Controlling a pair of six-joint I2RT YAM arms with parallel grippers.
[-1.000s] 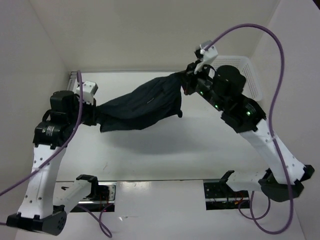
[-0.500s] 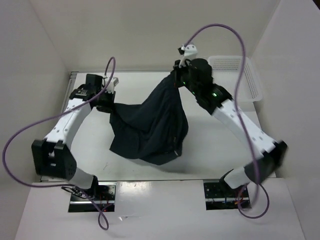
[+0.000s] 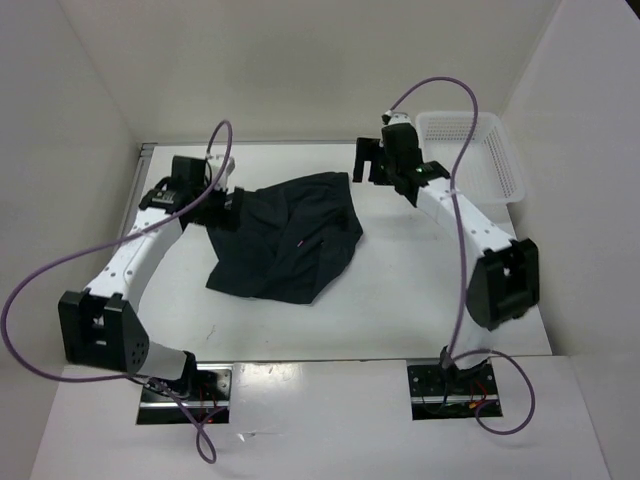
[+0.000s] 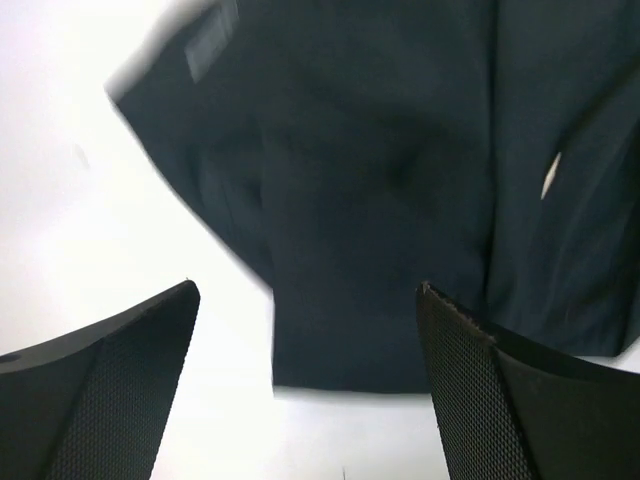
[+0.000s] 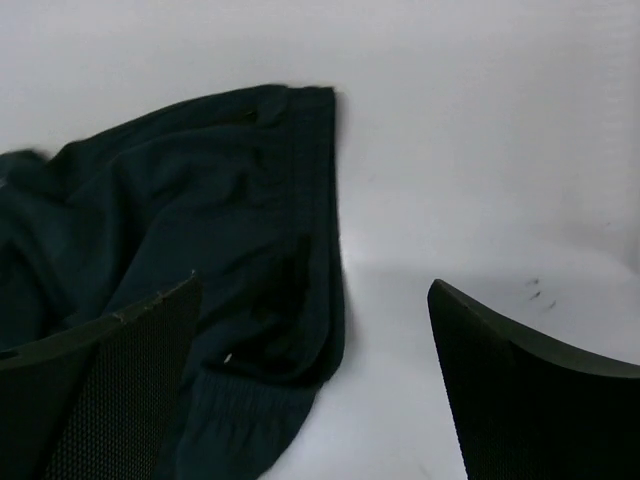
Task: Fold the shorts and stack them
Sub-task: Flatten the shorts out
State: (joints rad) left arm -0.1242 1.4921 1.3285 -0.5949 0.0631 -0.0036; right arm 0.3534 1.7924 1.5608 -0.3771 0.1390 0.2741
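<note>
On the smooth white tabletop [image 3: 400, 290] between plain white walls [image 3: 300, 70], dark navy fabric shorts [image 3: 290, 240] lie crumpled, flanked by the wide-open, empty left gripper [image 3: 228, 207] and right gripper [image 3: 366, 162].

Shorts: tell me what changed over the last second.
Held stretched in the air a second ago, the shorts were lowered onto the table. The left gripper and right gripper opened and let go. The white mesh basket stayed at the far right corner.

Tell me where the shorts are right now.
In the top view, the shorts lie crumpled on the table between the open left tool and open right tool, held by neither.
</note>
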